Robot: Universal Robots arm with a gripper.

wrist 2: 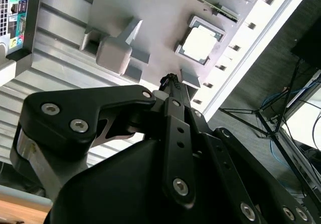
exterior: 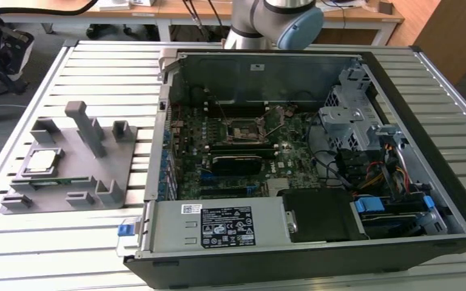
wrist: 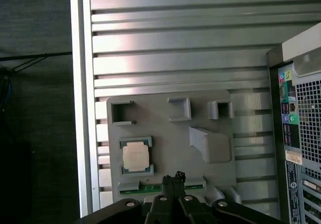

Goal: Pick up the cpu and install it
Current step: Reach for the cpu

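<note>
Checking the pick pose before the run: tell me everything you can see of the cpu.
The cpu is a small, flat, square chip with a matte silver metal top and a thin dark green edge. It lies flat, top side up, seated between raised corner blocks on the grey fixture plate, which is to the exterior view's left of the open computer case. A green memory stick lies in a slot beside it. The gripper hangs above the plate, apart from the chip.

Arm noted at exterior view's top edge. Gripper recorded in first wrist view, fingertips touching, nothing gripped.
</note>
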